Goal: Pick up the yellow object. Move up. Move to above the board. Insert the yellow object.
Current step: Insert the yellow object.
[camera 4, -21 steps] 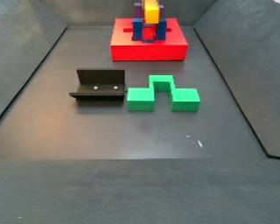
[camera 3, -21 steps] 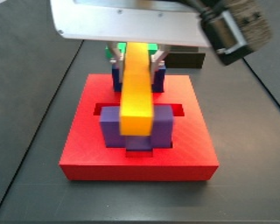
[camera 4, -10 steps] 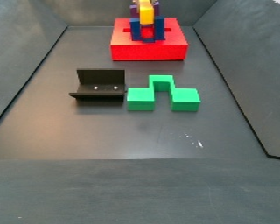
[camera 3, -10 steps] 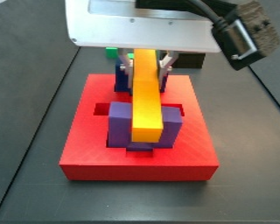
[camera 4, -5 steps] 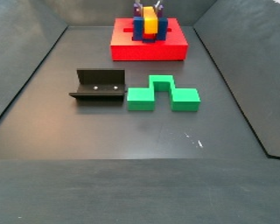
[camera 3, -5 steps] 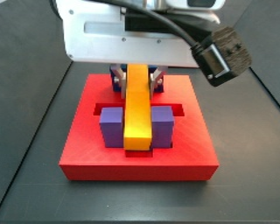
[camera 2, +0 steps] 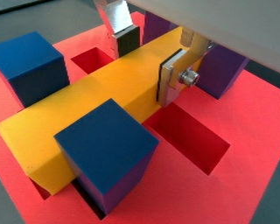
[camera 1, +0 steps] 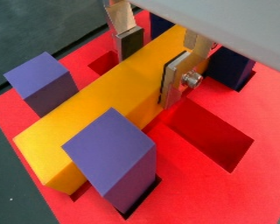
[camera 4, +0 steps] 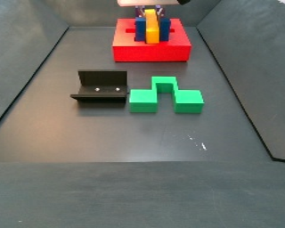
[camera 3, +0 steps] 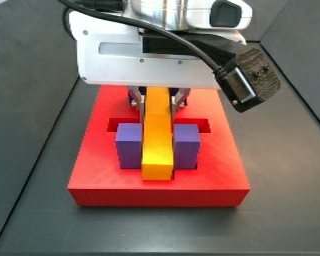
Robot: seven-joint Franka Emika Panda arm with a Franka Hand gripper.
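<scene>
Gripper: the two-finger parallel-jaw gripper (camera 1: 154, 59) sits low over the board, in the upper middle of both wrist views; in a side view it hangs under the white wrist housing (camera 3: 143, 60) at upper centre.
Fingers: the flat silver fingers with dark pads (camera 2: 174, 77) are clenched on the two long sides of the bar, pads touching its faces, at about its middle.
Task object: the long straight yellow-orange rectangular bar (camera 1: 101, 114) lies level between the upright posts, running from the lower left of the wrist views toward the upper right; in a side view it runs down the centre of the frame (camera 3: 157, 140).
Board: the large flat red rectangular slab (camera 3: 216, 165) with recessed slots lies on the grey floor (camera 4: 133, 151), at top centre of a side view (camera 4: 169, 52).
Posts: purple-blue square posts (camera 1: 112, 157) stand just beside the bar on both sides (camera 2: 29, 64).
Seating: the bar appears down in the channel; whether its underside touches the slot floor cannot be told.
Step in hand: insertion, judged at or near completion.
Next move: judged to call for a slight straight press if not bottomed, then parting the fingers and a vertical retreat clear of the posts.
Other items: a green notched block (camera 4: 164, 94) and the dark L-shaped fixture (camera 4: 100, 88) sit mid-frame, well apart from the board.
Markings: no brand, label or writing is legible.
</scene>
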